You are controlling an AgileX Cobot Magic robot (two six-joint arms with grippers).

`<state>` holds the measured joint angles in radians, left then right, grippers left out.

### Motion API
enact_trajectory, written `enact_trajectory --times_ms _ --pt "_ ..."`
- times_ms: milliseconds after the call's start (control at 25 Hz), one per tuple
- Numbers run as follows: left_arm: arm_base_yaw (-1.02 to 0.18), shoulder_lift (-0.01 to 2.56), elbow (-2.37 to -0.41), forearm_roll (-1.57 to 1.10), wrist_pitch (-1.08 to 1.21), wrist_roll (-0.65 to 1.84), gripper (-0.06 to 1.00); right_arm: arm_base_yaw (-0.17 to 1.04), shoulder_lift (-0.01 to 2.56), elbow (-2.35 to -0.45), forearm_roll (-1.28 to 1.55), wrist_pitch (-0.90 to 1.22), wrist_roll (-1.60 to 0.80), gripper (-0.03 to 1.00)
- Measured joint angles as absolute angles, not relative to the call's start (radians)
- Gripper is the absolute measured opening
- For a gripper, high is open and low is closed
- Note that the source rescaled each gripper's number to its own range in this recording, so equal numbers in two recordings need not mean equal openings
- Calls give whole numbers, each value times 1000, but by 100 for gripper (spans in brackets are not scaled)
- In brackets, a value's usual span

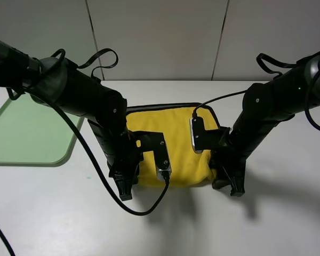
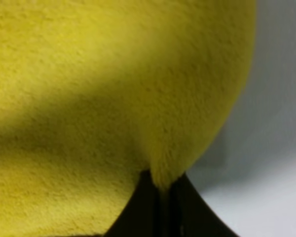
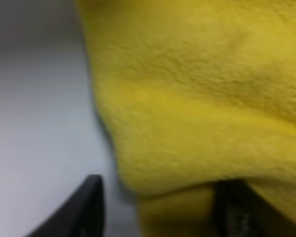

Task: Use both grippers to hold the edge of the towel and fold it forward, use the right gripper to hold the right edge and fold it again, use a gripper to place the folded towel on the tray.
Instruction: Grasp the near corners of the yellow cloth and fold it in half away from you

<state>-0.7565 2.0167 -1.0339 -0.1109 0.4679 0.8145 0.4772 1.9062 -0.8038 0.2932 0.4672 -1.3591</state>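
Left claw (image 2: 162,197) clenched on the towel (image 1: 173,130) at its near edge (image 1: 189,180); right claw (image 3: 158,210) spread, straddling a corner on the counter (image 1: 266,224). Close the right before you lift, then sweep both forward level.

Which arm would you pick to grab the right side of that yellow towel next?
Right, probably. The right tool sits at the towel's right near corner, fingers apart with cloth between them. The left tool is across at the left corner, shut on the towel.
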Motion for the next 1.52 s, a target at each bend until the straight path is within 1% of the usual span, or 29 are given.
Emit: enact_trajectory --times_ms 240,400,440,840,1160,1520 --pt "-757 2017 -1034 -109 476 814 0 477 1906 -804 302 472 -1327 22" --pt "-757 2017 -1034 -79 497 814 0 477 1906 -804 305 478 -1298 1" --pt "-757 2017 -1034 -68 501 814 0 477 1906 -804 306 482 -1293 0" --pt "-757 2017 -1035 -57 504 814 0 477 1896 -803 310 504 -1279 0" --pt "-757 2012 -1037 0 545 814 0 477 1830 -789 309 620 -1259 0" --pt "-757 1872 -1034 63 583 814 0 477 1709 -788 306 701 -1164 0"
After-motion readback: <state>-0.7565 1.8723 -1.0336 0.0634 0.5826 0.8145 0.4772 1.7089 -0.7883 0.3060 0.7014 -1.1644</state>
